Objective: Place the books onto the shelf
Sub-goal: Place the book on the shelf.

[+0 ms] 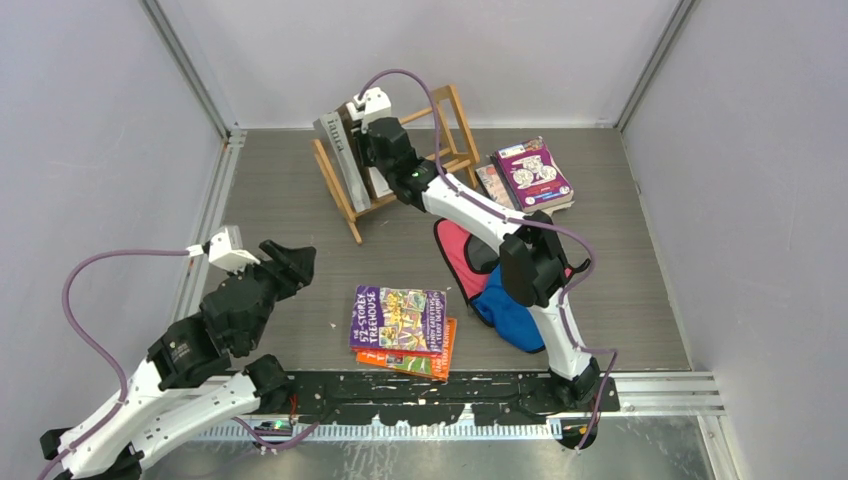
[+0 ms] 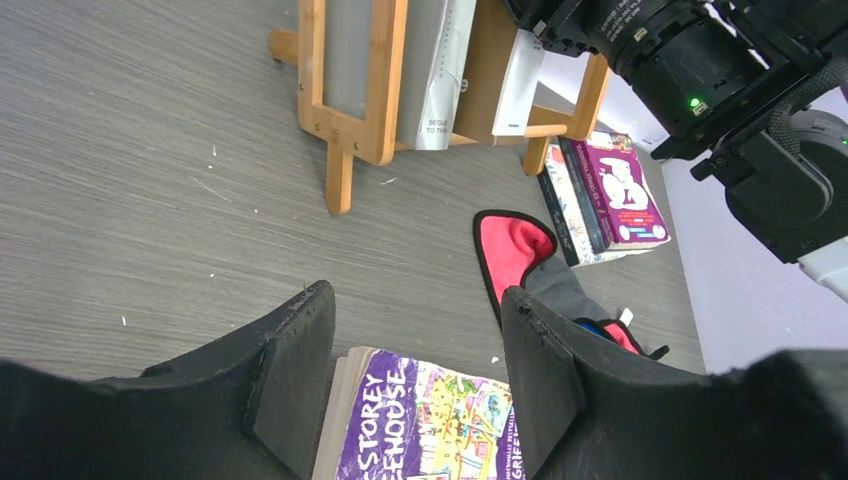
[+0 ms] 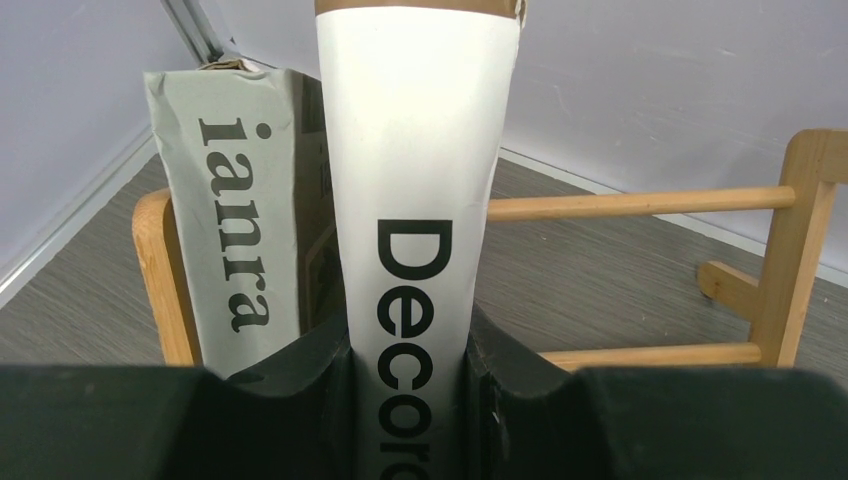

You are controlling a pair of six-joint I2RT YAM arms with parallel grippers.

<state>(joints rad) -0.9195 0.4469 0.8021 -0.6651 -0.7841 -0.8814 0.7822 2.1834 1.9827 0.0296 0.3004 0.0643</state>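
At the left, the left gripper (image 1: 288, 258) is held released, jaws apart, above the near left part of the table, just beside the purple Treehouse paperback (image 1: 398, 318), which lies flat on an orange paperback (image 1: 428, 362). Nothing is grasped there.

Further back, a grey book (image 3: 225, 200) is stood upright at the left end of the wooden book rack (image 3: 640, 203). Just right of it, the white "Decorate" book (image 3: 415, 180) is clenched at its spine by the right gripper (image 3: 410, 345).

The step in hand is judged to be the seating of this book. Whether its lower edge rests on the rails cannot be told, so it should be lowered until it is borne. It should then be leaned against the grey book before the jaws are parted. A straight withdrawal is advised, so that neither book is tipped.

At the right, a stack of paperbacks (image 1: 535, 175) is left on the table.
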